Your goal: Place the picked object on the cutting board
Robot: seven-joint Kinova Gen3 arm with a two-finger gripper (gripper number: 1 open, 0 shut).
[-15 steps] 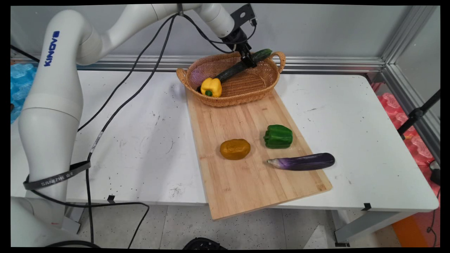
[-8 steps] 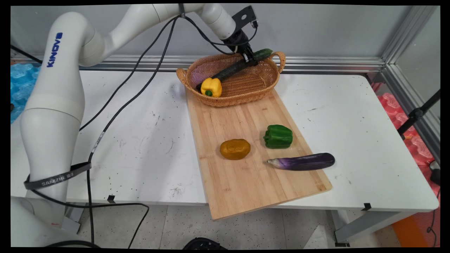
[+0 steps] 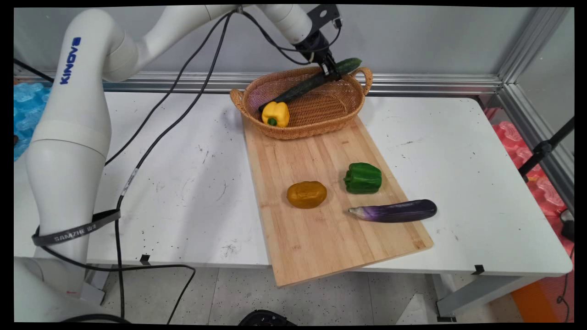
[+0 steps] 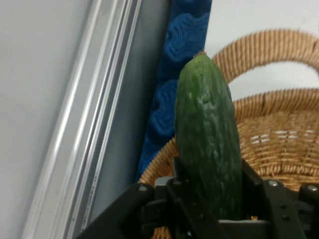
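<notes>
On the white table (image 3: pixel 183 183), left to right from the wicker basket (image 3: pixel 321 117): a yellow pepper (image 3: pixel 275 113) inside its left end; the gripper (image 3: pixel 331 72) clamped on a tilted cucumber (image 3: pixel 316 80) (image 4: pixel 209 144) over it; an eggplant (image 3: pixel 394 211) nearer, rightward.

The white arm (image 3: pixel 69 137) rises at the left side, bends at the top and reaches to the right along the upper edge. Black cables (image 3: pixel 174 110) hang down from it. Its wrist points down and to the right. The gripper (image 3: pixel 331 73) is closed, the fingers (image 4: pixel 251 186) pressing on a cucumber (image 4: pixel 209 144) from both sides.
</notes>
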